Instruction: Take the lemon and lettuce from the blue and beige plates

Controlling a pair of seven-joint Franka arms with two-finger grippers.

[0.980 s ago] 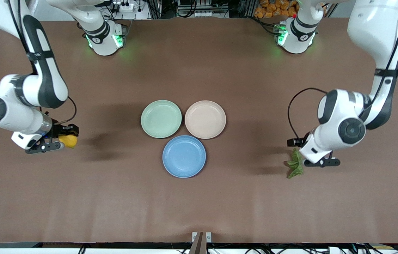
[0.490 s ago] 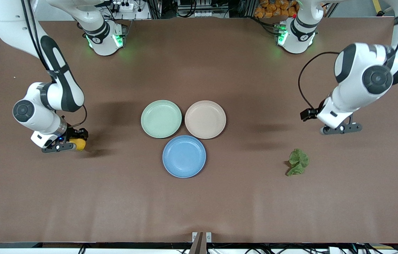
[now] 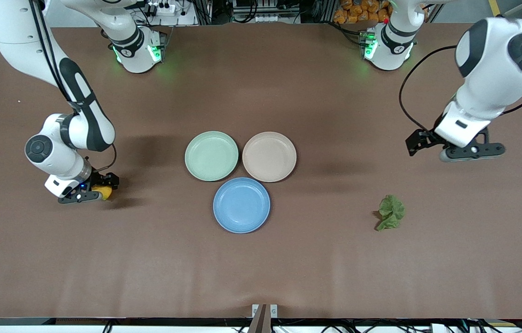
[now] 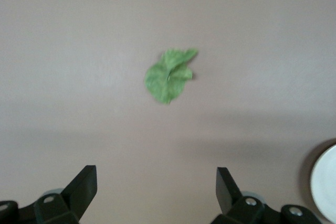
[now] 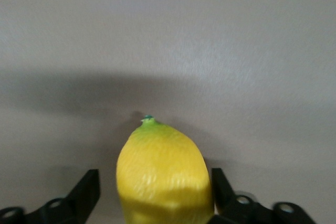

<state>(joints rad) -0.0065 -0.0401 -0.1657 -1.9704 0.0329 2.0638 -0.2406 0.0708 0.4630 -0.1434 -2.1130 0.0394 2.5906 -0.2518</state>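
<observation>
A: Starting at the right arm's end of the table, what is there?

B: The right gripper (image 3: 95, 194) is low at the table, well apart from the plates. The lemon (image 3: 103, 193) sits between its fingers. In the right wrist view the lemon (image 5: 164, 174) fills the gap, one finger (image 5: 86, 191) just beside it and the other touching it. I cannot tell whether it is truly clamped or only flanked.

A: And in the middle?

B: Three plates, close together. The green plate (image 3: 211, 156) and the beige plate (image 3: 269, 157) stand side by side. The blue plate (image 3: 241, 205) lies nearer to the front camera, tucked between them. All three show bare faces.

A: Where is the lettuce?

B: The lettuce (image 3: 391, 212) lies crumpled on the brown table (image 3: 261, 268), toward the left arm's end, well apart from the plates and about as near the front camera as the blue plate.

A: The left gripper?

B: The left gripper (image 3: 472, 152) hangs in the air over bare table. Its fingers (image 4: 84, 187) are spread wide with nothing between them, and its wrist view looks down on the lettuce (image 4: 169, 75).
</observation>
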